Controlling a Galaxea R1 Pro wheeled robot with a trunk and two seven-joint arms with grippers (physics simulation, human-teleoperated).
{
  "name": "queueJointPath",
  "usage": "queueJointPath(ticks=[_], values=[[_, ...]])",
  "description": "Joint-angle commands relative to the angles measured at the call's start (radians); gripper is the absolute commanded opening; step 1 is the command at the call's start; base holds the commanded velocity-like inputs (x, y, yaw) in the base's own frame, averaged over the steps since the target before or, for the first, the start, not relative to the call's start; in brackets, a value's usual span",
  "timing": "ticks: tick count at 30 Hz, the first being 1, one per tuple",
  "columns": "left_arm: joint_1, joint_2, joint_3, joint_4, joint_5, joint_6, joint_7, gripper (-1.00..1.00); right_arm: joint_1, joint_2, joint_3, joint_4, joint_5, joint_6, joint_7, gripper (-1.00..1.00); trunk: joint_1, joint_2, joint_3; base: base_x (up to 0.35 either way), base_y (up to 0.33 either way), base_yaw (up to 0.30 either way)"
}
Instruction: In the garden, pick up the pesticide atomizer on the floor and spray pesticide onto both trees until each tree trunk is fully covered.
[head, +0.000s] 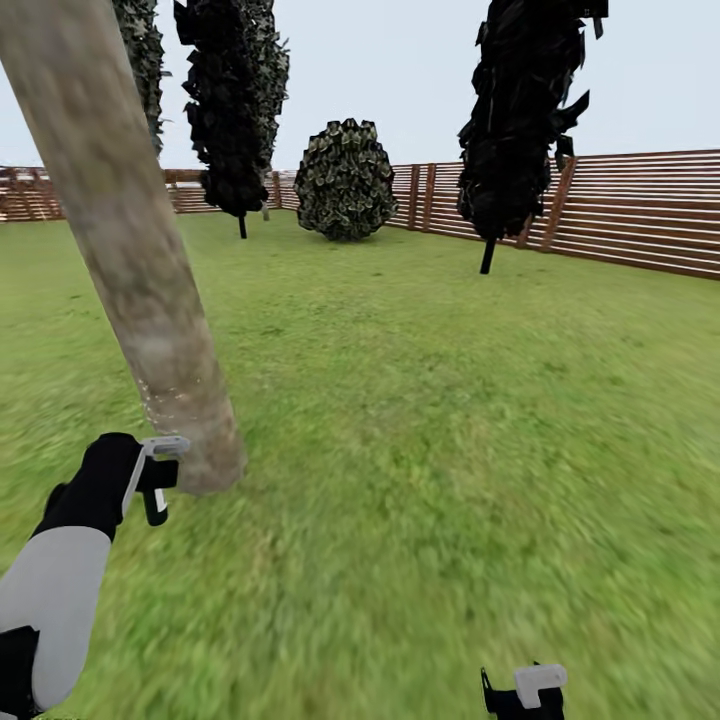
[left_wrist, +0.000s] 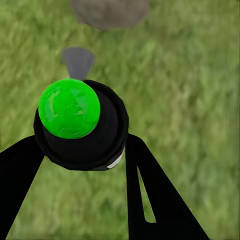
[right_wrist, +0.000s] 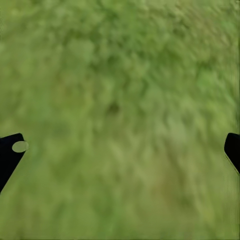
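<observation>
From the head camera, the left pincer (head: 152, 480) hangs just beside the base of a tree trunk (head: 130, 270), a thick, smooth, beige-grey mottled column that leans across the view. Grass (head: 420, 420) spreads flat and blurred to a brown slatted fence (head: 640, 210), with dark narrow conifers (head: 525, 110) and a rounded bush (head: 345, 180) in front of it. The right pincer (head: 525, 692) sits low at the frame's edge.

In the left wrist view, the black fingers (left_wrist: 150, 200) are clamped on the pesticide atomizer (left_wrist: 80, 125), a round black body capped by a glossy green dome, with a grey nozzle pointing at the trunk's foot (left_wrist: 107, 12). So the pickup looks done. Only a few faint white specks are visible on the bark, so I judge spraying is hardly begun, and the second tree remains.

In the right wrist view, the fingertips (right_wrist: 10, 152) stand wide apart over bare, fuzzy grass, holding nothing
</observation>
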Motion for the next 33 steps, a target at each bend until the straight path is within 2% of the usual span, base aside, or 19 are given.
queueJointPath(ticks=[1, 5, 7, 9, 11, 12, 14, 17, 19, 22, 24, 27, 30, 32, 33], values=[[0.000, 0.001, 0.002, -0.001, -0.012, 0.003, -0.010, -1.00, 0.000, 0.000, -0.007, 0.001, 0.011, -0.003, -0.003, 1.00, 0.000, 0.000, -0.001, 0.219, -0.205, 0.264], [0.010, 0.015, 0.007, 0.003, -0.016, 0.003, -0.002, -1.00, 0.000, 0.000, -0.007, 0.001, 0.011, -0.003, -0.003, 1.00, 0.000, 0.000, -0.001, 0.233, -0.193, 0.228], [0.031, 0.004, 0.002, 0.005, -0.015, 0.000, 0.013, -1.00, 0.000, 0.000, -0.007, 0.001, 0.011, -0.003, -0.003, 1.00, 0.000, 0.000, -0.001, 0.240, -0.184, 0.052], [0.042, -0.024, 0.002, 0.007, -0.012, -0.001, 0.019, -1.00, 0.000, 0.000, -0.007, 0.001, 0.011, -0.003, -0.003, 1.00, 0.000, 0.000, -0.001, 0.241, -0.183, 0.015], [0.046, -0.073, 0.001, 0.007, -0.014, -0.001, 0.022, -1.00, 0.000, 0.000, -0.007, 0.002, 0.011, -0.003, -0.003, 1.00, 0.000, 0.000, -0.001, 0.242, -0.183, 0.004], [0.047, -0.090, 0.001, 0.007, -0.015, -0.001, 0.023, -1.00, 0.000, 0.000, -0.007, 0.001, 0.011, -0.003, -0.003, 1.00, 0.000, 0.000, -0.001, 0.242, -0.183, 0.002], [0.048, -0.102, 0.001, 0.006, -0.015, -0.001, 0.025, -1.00, 0.000, 0.000, -0.007, 0.001, 0.011, -0.003, -0.003, 1.00, 0.000, 0.000, -0.001, 0.242, -0.181, 0.001], [0.048, -0.096, 0.007, 0.005, -0.017, -0.001, 0.025, -1.00, 0.000, 0.000, -0.007, 0.001, 0.011, -0.003, -0.003, 1.00, 0.000, 0.000, -0.001, 0.243, -0.175, 0.000], [0.057, -0.064, 0.012, 0.005, -0.016, -0.002, 0.025, -1.00, 0.000, 0.000, -0.007, 0.001, 0.011, -0.003, -0.003, 1.00, 0.000, 0.000, -0.001, 0.244, -0.173, 0.000], [0.075, -0.001, 0.017, 0.003, -0.012, -0.002, 0.024, -1.00, 0.000, 0.000, -0.007, 0.001, 0.011, -0.003, -0.003, 1.00, 0.000, 0.000, -0.001, 0.244, -0.172, 0.002], [0.094, 0.014, 0.047, 0.001, -0.012, -0.017, 0.024, -1.00, 0.000, 0.000, -0.007, 0.001, 0.011, -0.003, -0.003, 1.00, 0.000, 0.000, -0.001, 0.267, -0.148, 0.143], [0.104, 0.015, 0.081, 0.005, -0.013, -0.056, 0.025, -1.00, 0.000, 0.000, -0.007, 0.001, 0.011, -0.002, -0.003, 1.00, 0.000, 0.000, -0.001, 0.303, -0.067, 0.231], [0.106, -0.001, 0.087, 0.008, -0.007, -0.068, 0.025, -1.00, 0.000, 0.000, -0.008, 0.001, 0.011, -0.002, -0.004, 1.00, 0.000, 0.000, -0.001, 0.186, -0.006, 0.271], [0.106, -0.021, 0.086, 0.009, -0.010, -0.069, 0.025, -1.00, 0.000, 0.000, -0.008, 0.001, 0.011, -0.001, -0.005, 1.00, 0.000, 0.000, -0.001, 0.037, -0.001, 0.274], [0.106, -0.045, 0.083, 0.008, -0.013, -0.070, 0.025, -1.00, 0.000, 0.000, -0.008, 0.002, 0.011, -0.002, -0.005, 1.00, 0.000, 0.000, -0.001, 0.010, 0.000, 0.275]])
